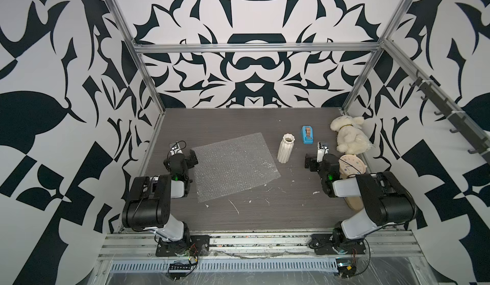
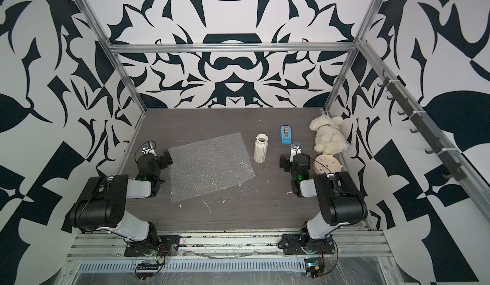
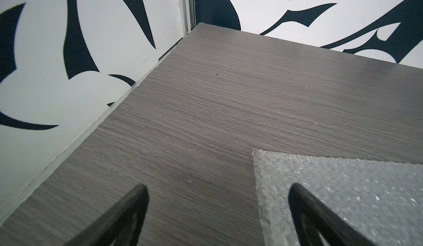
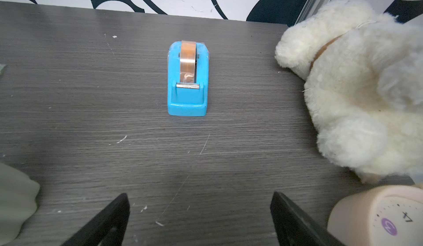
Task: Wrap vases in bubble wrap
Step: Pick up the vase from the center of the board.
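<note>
Vase upright on table, just beside flat bubble wrap, left gripper and right gripper spread wide, empty

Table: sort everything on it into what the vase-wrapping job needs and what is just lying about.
For the job:
- vase, upright beside the sheet
- bubble wrap, lying flat
- tape dispenser, probably for sealing the wrap

Just lying about:
- plush bunny
- round clock
</note>
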Motion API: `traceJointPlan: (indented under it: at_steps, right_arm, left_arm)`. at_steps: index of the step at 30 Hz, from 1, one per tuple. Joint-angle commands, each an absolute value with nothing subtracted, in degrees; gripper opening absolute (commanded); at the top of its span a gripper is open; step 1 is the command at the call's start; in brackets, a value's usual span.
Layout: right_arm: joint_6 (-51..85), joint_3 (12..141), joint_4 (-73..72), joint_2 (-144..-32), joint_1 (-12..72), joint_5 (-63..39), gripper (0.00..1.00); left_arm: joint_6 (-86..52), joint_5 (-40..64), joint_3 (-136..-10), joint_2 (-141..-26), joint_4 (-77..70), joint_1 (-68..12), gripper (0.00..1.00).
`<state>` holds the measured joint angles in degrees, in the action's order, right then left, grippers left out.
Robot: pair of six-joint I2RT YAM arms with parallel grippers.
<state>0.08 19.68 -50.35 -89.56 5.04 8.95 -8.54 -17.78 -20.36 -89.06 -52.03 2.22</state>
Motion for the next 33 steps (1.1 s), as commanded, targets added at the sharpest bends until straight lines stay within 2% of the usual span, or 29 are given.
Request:
traceJointPlan:
  at_steps: [1,33]
  right_arm:
    - [0.21,20.57,-50.91,-88.54,4.83,8.61,1.0]
    - [-0.01,20.99,-50.56,-88.87,4.82,8.11,1.0]
  left_arm:
    - [-8.27,-17.68,-20.86,-88.62,-52.73,2.04,0.99]
    - [-8.1,-17.62,-21.01,-88.76,-52.61,2.03,0.99]
